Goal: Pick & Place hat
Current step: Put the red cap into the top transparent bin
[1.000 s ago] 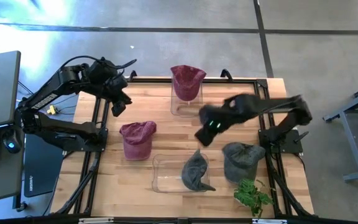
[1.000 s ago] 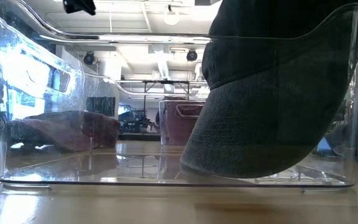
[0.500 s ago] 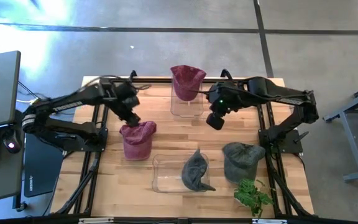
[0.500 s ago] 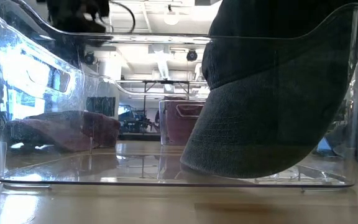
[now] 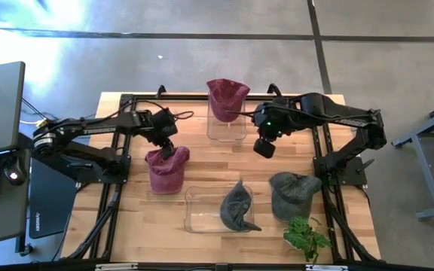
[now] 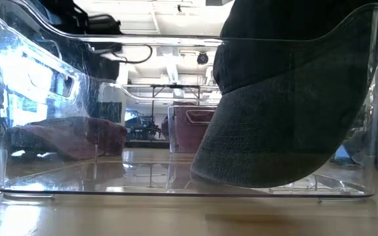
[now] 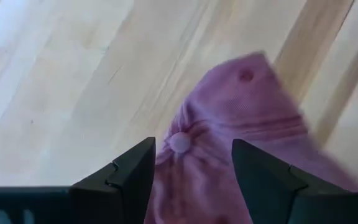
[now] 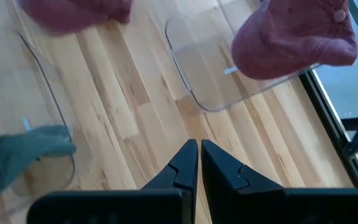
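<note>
The left gripper [image 7: 191,165] hung with fingers apart just over the pink hat [image 5: 166,167] lying on the counter [image 5: 202,154], while the right gripper [image 8: 199,163], fingers together and empty, hovered beside the far bin [image 5: 225,128].

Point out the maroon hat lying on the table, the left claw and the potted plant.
maroon hat [image 5: 166,168], high view, on its crown.
left claw [image 7: 191,171], left wrist view, midway between its open fingertips.
potted plant [image 5: 305,235], high view, on its leaves.

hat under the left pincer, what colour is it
Pink-maroon hat, clearest in the left wrist view, between the open left pincer.
</note>
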Robot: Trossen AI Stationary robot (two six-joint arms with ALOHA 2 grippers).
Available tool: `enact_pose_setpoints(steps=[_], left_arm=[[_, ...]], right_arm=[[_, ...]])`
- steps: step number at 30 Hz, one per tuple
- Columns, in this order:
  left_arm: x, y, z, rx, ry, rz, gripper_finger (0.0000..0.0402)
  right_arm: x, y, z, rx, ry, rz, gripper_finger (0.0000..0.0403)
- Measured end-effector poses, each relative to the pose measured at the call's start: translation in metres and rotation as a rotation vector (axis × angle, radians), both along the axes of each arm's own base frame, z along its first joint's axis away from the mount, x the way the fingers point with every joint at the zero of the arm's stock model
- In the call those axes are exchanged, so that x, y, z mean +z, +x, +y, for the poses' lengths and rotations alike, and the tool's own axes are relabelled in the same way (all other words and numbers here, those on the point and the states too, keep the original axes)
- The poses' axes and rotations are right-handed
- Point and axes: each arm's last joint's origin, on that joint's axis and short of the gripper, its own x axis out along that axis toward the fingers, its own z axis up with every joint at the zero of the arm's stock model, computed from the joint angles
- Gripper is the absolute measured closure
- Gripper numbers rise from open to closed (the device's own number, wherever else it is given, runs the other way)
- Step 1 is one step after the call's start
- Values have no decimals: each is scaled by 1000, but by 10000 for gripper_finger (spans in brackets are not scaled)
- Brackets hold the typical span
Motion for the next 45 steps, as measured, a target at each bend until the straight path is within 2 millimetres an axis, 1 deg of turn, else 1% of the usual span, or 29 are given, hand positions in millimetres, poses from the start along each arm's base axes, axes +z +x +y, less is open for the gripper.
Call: enact_pose_setpoints(steps=[5, 9, 15, 18, 21, 23, 25, 27, 29, 31, 36, 39, 42, 45], left_arm=[[-23, 10, 5, -116, 9, 112, 194], [-39, 17, 8, -170, -1, 174, 215], [-54, 24, 11, -195, 10, 217, 282], [-55, 26, 13, -197, 20, 199, 322], [-54, 27, 11, -252, -11, 167, 374], [-51, 27, 10, -274, -48, 162, 392], [-41, 24, 9, -281, -67, 181, 391], [-26, 23, 8, -301, -66, 191, 396], [-5, 21, 7, -312, -66, 192, 399], [20, 19, 6, -322, -63, 153, 398], [90, 12, -1, -357, -72, -39, 400], [127, 7, -7, -383, -108, -181, 400], [155, 5, -11, -433, -158, -325, 400], [174, 3, -14, -476, -190, -425, 400]], right_arm=[[2, 3, 1, -51, 28, -49, 387], [2, 3, 6, -94, 61, -68, 386], [2, 4, 18, -147, 71, -101, 386], [3, 5, 23, -165, 60, -128, 386], [4, 7, 27, -157, 59, -150, 386], [5, 7, 28, -145, 68, -158, 386], [5, 8, 29, -136, 83, -157, 386], [5, 8, 29, -128, 90, -154, 387], [5, 8, 29, -116, 84, -151, 386], [5, 8, 29, -101, 74, -147, 387], [7, 12, 24, -27, 75, -167, 387], [10, 17, 17, 38, 105, -215, 387], [16, 26, 8, 95, 111, -309, 386], [22, 40, 0, 200, 96, -426, 379]])
